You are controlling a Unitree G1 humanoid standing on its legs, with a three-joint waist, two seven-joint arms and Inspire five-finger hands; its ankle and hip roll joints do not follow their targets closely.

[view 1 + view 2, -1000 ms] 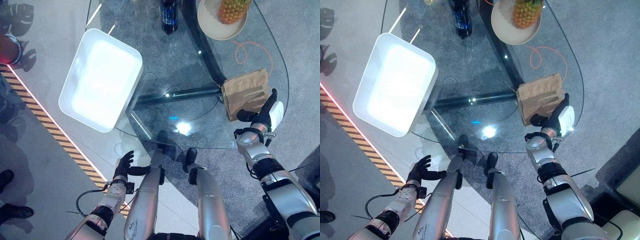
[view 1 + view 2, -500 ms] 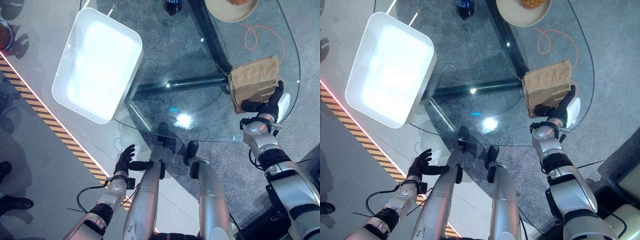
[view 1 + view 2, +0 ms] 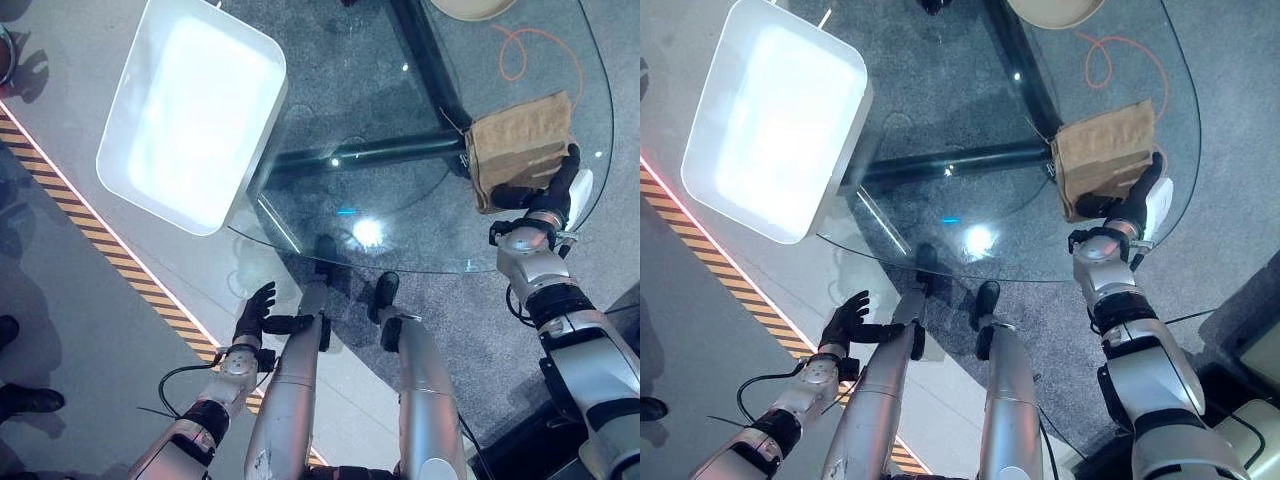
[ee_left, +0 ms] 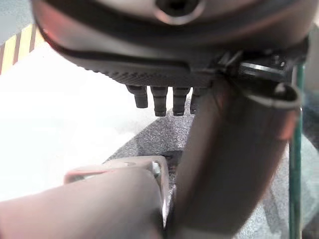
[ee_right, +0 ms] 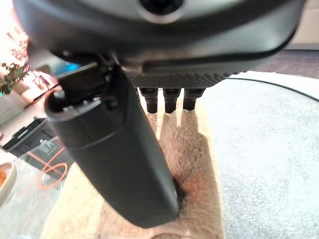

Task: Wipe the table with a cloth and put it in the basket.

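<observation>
A round glass table stands in front of the robot. You can see right through it to the dark bar of its frame and the grey carpet under it. A brown cloth lies flat on the right side of the table, near the edge. The right hand hovers over the near edge of the cloth. Its thumb is held over the cloth and casts a shadow on it. The fingers are held above the cloth, and they look fairly straight, though the wrist view is too close to be sure.

A big white basket sits at the far left, partly over the left edge of the table. It is well apart from the cloth. The rim of a tan plate peeks in at the far side of the table. An orange cord curls on the glass past the cloth.

The left hand hangs low on the near left, below the table edge and over the pale floor. Its fingers are spread open and it holds nothing. A strip of yellow and black tape runs across the floor on the left. A person's dark shoes stand at the left edge of the room.
</observation>
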